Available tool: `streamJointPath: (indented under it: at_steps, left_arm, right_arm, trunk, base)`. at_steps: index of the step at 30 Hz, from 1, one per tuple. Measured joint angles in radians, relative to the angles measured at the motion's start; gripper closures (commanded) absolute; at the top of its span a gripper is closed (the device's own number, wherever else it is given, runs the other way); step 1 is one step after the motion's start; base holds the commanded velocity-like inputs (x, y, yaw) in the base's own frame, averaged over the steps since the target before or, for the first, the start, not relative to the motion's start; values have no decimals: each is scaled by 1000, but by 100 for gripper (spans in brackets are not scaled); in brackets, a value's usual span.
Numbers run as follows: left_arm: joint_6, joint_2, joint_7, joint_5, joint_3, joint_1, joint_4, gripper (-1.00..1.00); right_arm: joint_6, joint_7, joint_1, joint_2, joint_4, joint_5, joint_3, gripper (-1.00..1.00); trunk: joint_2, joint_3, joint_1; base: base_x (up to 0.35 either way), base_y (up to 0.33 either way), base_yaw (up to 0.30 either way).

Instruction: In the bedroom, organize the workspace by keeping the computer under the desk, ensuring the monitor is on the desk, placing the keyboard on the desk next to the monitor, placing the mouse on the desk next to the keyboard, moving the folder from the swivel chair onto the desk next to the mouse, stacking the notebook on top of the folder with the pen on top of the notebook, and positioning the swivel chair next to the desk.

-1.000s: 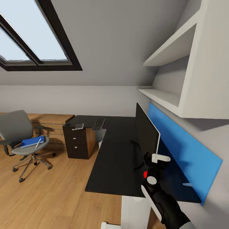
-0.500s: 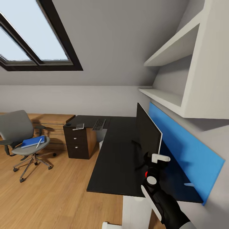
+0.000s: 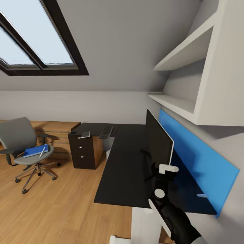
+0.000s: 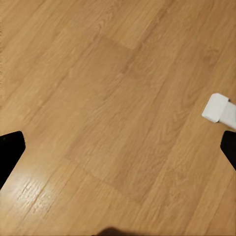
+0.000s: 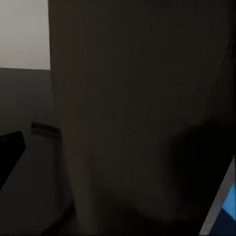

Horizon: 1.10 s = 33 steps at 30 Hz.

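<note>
Blue folder [image 3: 35, 150] on swivel chair [image 3: 20, 142], head view.

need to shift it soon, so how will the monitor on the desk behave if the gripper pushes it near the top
The monitor is probably apt to tip: it is a tall, thin panel standing on the desk. Its glossy top looks slick, so a low push may slide it instead. The panel is likely stiff.

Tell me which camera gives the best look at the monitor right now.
The head view: it shows the monitor whole, upright on the desk in front of the blue back panel, with the right gripper by its near edge. The right wrist view is so close that it gives just a dark blurred surface. The left wrist view looks at wooden floor.
</note>
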State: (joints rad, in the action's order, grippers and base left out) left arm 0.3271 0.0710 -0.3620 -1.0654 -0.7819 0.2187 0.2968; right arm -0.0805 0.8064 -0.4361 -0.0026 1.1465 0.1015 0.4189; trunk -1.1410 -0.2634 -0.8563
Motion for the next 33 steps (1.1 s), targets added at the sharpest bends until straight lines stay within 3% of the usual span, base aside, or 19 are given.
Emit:
streamJointPath:
  at_steps: [33]
  left_arm:
    - [0,0,0,0,0,0,0,-100]
  right_arm:
    - [0,0,0,0,-13,0,2,-100]
  trunk:
    - [0,0,0]
  base:
    - [-4,21,0]
